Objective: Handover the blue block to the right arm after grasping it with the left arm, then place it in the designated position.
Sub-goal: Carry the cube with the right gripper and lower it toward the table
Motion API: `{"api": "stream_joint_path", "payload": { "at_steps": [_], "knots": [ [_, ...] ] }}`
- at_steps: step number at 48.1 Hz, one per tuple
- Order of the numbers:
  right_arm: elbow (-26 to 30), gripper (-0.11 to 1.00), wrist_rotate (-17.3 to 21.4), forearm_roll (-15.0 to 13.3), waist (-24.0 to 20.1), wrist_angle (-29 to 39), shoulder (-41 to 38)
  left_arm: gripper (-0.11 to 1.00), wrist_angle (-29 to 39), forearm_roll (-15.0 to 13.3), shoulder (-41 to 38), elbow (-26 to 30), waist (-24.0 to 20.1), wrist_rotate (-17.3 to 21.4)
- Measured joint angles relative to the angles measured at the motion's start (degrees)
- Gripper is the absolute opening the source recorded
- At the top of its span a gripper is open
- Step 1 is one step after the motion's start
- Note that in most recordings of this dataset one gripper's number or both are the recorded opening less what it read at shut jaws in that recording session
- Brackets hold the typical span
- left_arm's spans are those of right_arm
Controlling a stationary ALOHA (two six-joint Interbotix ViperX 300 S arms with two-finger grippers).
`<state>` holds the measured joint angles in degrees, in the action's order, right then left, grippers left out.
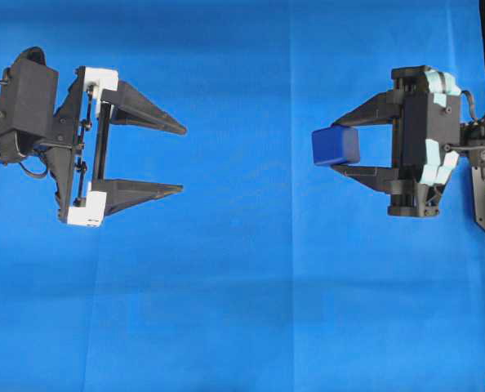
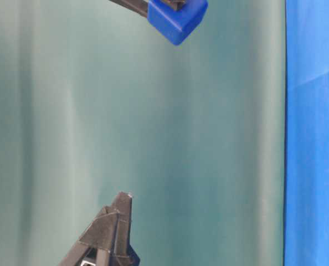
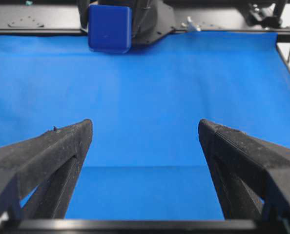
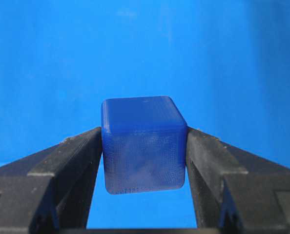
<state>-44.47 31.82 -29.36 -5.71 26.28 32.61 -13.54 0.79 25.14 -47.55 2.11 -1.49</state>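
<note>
Near the worktop's right edge, the right arm [image 1: 344,147] reaches level toward the middle, jaws pinching the blue block [image 1: 335,146]; opposite, the left arm [image 1: 177,159] faces it, jaws spread.

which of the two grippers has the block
The right gripper, with the mint-white housing: its fingers clamp the blue block. The left gripper, with white brackets, is open and empty.

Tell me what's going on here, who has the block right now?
The right claw has the blue block, pinched between its two fingertips and lifted off the blue cloth. The left claw sits across from it, wide open and empty, with a clear gap between the two. So the handover looks done; the block has not yet been set down.
</note>
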Motion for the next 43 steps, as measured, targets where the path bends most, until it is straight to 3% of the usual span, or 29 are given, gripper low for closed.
{"api": "stream_joint_path", "payload": {
  "at_steps": [43],
  "knots": [
    [-0.18, 0.38, 0.09, 0.00, 0.00, -2.02, -1.05, 0.93, 0.00, 0.00, 0.00, -0.09, 0.00, 0.00]
  ]
}}
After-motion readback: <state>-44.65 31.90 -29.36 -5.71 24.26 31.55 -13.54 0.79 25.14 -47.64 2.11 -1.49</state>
